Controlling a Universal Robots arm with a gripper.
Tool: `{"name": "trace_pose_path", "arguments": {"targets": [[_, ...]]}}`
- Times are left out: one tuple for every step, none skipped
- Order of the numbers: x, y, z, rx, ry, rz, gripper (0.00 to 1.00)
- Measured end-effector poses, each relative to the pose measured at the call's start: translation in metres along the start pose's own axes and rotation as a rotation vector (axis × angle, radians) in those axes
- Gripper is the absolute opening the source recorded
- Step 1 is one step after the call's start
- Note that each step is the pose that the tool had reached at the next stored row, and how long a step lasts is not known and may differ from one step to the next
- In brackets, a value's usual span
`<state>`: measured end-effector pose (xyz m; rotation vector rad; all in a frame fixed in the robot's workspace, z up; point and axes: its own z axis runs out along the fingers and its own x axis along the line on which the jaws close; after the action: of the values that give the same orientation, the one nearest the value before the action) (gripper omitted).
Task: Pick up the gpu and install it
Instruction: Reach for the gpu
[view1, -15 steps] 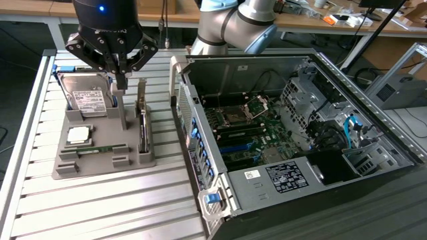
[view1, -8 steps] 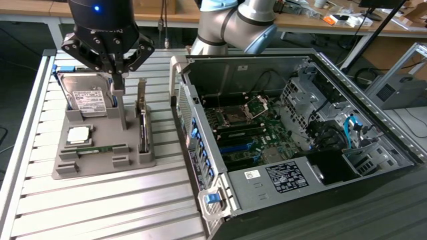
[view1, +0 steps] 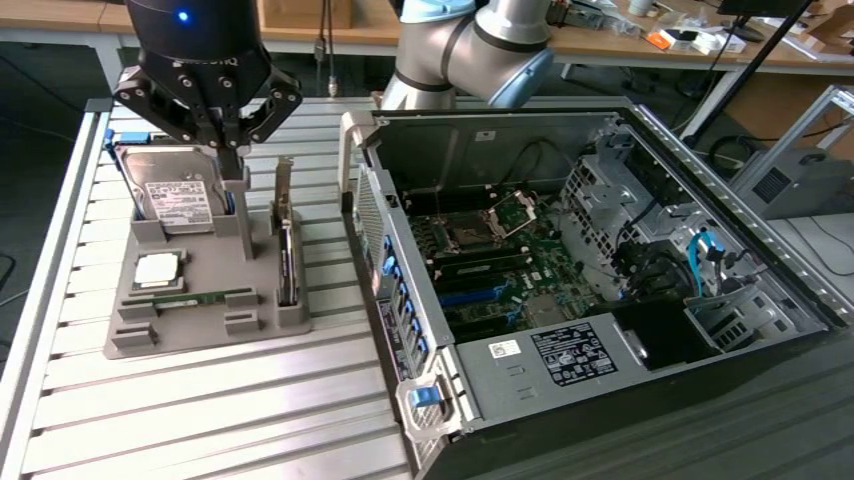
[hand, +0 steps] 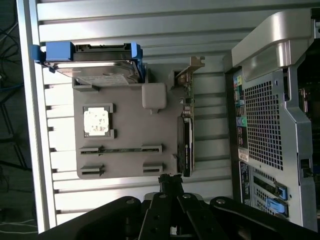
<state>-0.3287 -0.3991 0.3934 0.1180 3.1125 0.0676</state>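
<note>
Exterior view: black gripper (view1: 230, 160) closed, nothing held, hanging over the grey moulded tray (view1: 200, 320) on the slatted metal surface (view1: 200, 420), just beside the boxy silver hard drive (view1: 174, 195). The gpu (view1: 284, 245), a thin dark card with a silver bracket, stands on edge in the tray slot nearest the open black computer case (view1: 747, 250). It lies lower than the gripper and to the exterior view's right of it. Wrist view: gripper (hand: 170, 181) shut. The gpu (hand: 186, 145) is seen edge-on, its near end close to the fingertips and offset toward the case. Its long axis runs away from the gripper to the bracket end.
</note>
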Motion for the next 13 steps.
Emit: {"name": "trace_pose_path", "arguments": {"targets": [[0.001, -0.0001, 0.0000, 0.0000, 0.0000, 0.000, 0.11], [0.001, -0.0001, 0.0000, 0.0000, 0.0000, 0.000, 0.11], [0.002, -0.0002, -0.0001, 0.0000, 0.0000, 0.000, 0.11], [0.003, -0.0002, -0.0001, 0.0000, 0.0000, 0.000, 0.11], [0.004, -0.0003, -0.0001, -0.0001, -0.0001, 0.000, 0.11], [0.005, -0.0004, -0.0001, -0.0001, -0.0001, 0.000, 0.11], [0.006, -0.0005, -0.0001, -0.0001, -0.0001, 0.000, 0.11], [0.007, -0.0006, -0.0002, 0.0000, 0.0000, 0.000, 0.11], [0.009, -0.0006, -0.0002, -0.0001, -0.0001, 0.000, 0.11], [0.010, -0.0007, -0.0002, -0.0001, -0.0001, 0.000, 0.11], [0.010, -0.0008, -0.0003, 0.0000, 0.0000, 0.000, 0.11], [0.011, -0.0008, -0.0003, 0.0000, 0.0000, 0.000, 0.11], [0.012, -0.0009, -0.0003, 0.0000, 0.0000, 0.000, 0.11]]}}
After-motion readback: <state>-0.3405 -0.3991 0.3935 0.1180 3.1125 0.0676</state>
